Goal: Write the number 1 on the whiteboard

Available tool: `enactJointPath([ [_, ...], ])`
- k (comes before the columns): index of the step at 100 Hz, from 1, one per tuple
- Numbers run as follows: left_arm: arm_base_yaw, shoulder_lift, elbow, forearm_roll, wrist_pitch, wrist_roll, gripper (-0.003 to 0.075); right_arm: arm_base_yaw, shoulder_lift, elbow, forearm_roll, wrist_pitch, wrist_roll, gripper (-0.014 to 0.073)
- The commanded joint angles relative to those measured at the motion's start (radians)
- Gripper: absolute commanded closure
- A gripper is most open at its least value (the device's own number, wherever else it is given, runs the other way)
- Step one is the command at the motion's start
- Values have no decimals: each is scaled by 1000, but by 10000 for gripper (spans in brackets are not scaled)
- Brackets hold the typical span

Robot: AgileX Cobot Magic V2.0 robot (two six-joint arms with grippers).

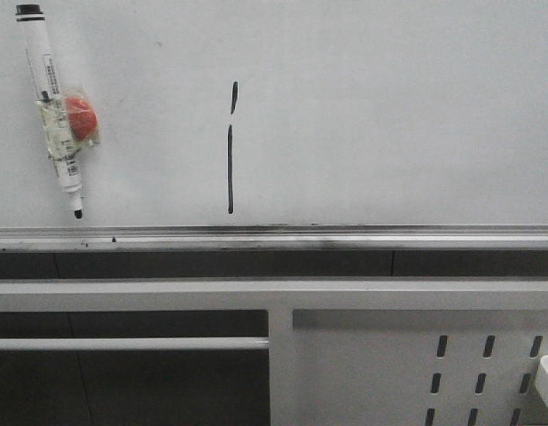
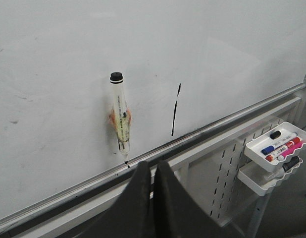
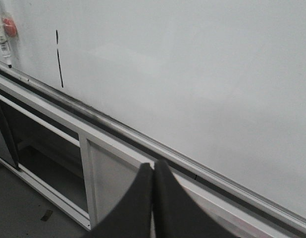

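While both arms hang back from the whiteboard (image 1: 389, 106), the left gripper (image 2: 153, 173) and the right gripper (image 3: 153, 171) each show dark fingers pressed together, holding nothing. The number 1 (image 1: 230, 160) stands as a thin dark vertical stroke with a small gap near its top, ending just above the smudged silver tray rail (image 1: 345, 232). At nine o'clock from it, a white pen (image 1: 54, 106) with a red ball (image 1: 81, 117) sticks to the board, tip downward. A perforated panel (image 1: 416, 364) sits below at five o'clock.
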Motion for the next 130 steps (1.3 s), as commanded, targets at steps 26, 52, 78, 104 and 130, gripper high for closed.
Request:
enactJointPath([
  [26, -2, 15, -26, 82, -82, -9, 740, -3, 13, -22, -41, -71, -11, 643],
  [52, 276, -27, -24, 129, -84, -9, 740, -3, 13, -22, -41, -71, -11, 643],
  [78, 643, -29, -13, 123, -190, -9, 740, -3, 13, -22, -41, -71, -11, 643],
  [104, 770, -29, 242, -9, -570, -9, 740, -3, 13, -22, -41, -71, -11, 643],
  [130, 748, -39, 439, -81, -573, -9, 740, -3, 13, -22, -41, -71, -11, 643],
])
